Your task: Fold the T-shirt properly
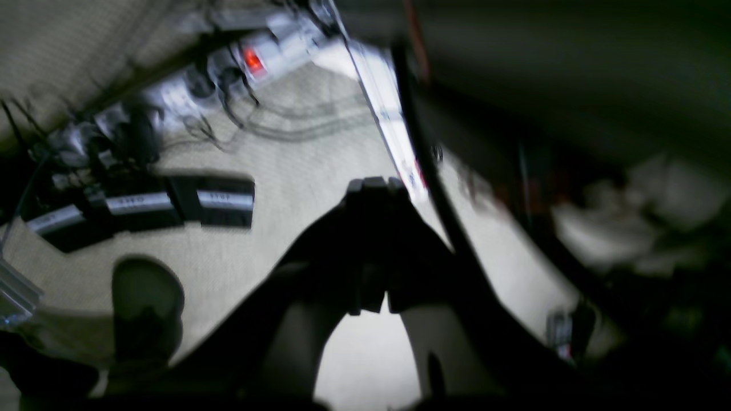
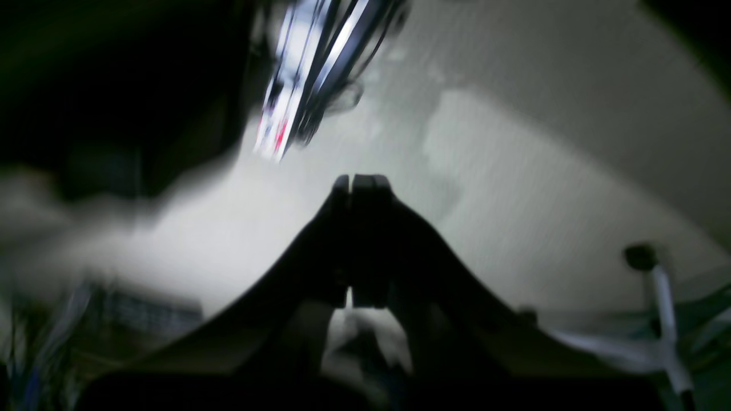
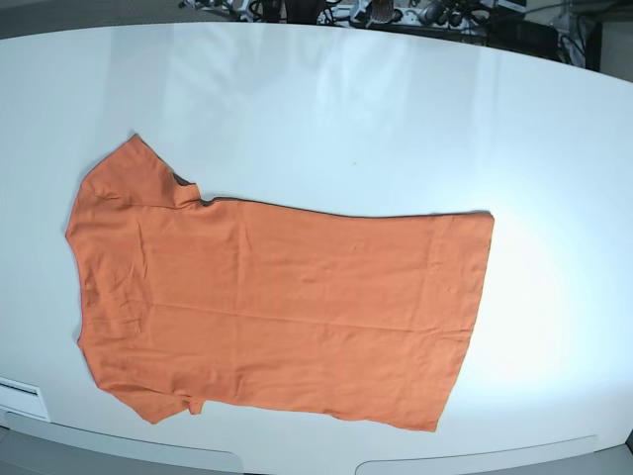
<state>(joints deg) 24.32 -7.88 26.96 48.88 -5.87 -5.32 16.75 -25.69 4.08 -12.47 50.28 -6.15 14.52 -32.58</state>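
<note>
Orange T-shirt (image 3: 277, 307), spread flat, sideways on table

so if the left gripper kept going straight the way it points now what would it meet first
Probably just the carpeted floor. The shut left gripper aims past the table edge, away from the T-shirt. The view is blurred, so depth is uncertain.

A lab or robotics workspace: a plain white counter (image 3: 326, 109) with cables and electronic gear crowded along its far edge, and, on the carpeted floor (image 1: 297, 171), power strips (image 1: 228, 68) with tangled cords and black power bricks (image 1: 217, 201).
</note>
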